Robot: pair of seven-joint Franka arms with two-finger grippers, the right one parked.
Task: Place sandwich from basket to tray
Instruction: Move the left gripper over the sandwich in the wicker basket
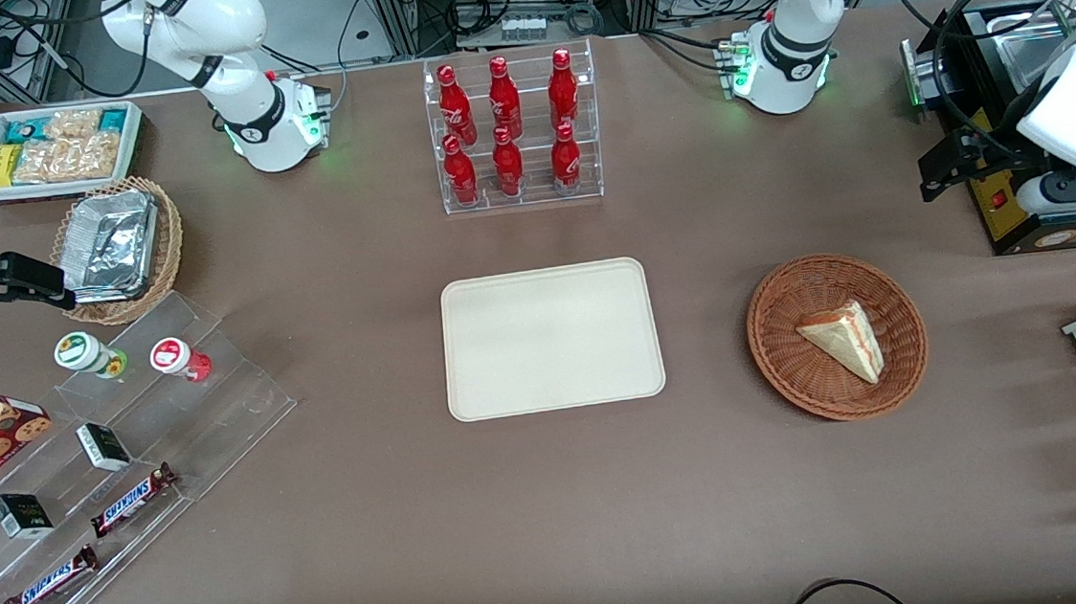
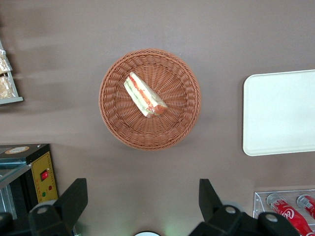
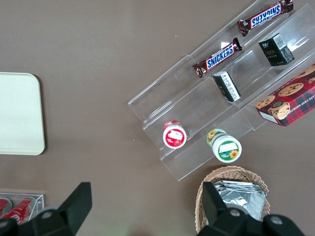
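End effector, front view: we find the end effector [image 1: 945, 164] raised near the desk [image 1: 553, 493] edge at the working arm's end, in front of a black appliance [image 1: 1049, 204]; its black fingers are hard to separate from here, and nothing hangs from them.
Basket, front view: we see the basket [image 1: 776, 341] resting on the desk toward the working arm's end, nearer the front camera than the end effector.
Sandwich, front view: the sandwich [image 1: 843, 337] lies inside the basket, its filling edge turned toward the working arm's end.
Tray, front view: the tray [image 1: 550, 337] sits bare at mid-desk, well apart from the basket.
Bottle rack, front view: a clear rack of red bottles [image 1: 510, 131] stands farther from the camera than the tray.
End effector, left wrist view: we see the end effector [image 2: 142, 199] spread wide, its two black fingers [image 2: 74, 196] far apart and gripping nothing, hovering above bare desk [image 2: 147, 19] beside the basket [image 2: 113, 98].
Sandwich, left wrist view: the sandwich [image 2: 143, 95] lies tilted across the basket's middle, red-orange layer showing.
Tray, left wrist view: the tray [image 2: 280, 113] shows only partly, clear of the basket.
Tray, right wrist view: we see two rounded corners of the tray [image 3: 19, 113] on the desk [image 3: 98, 59].
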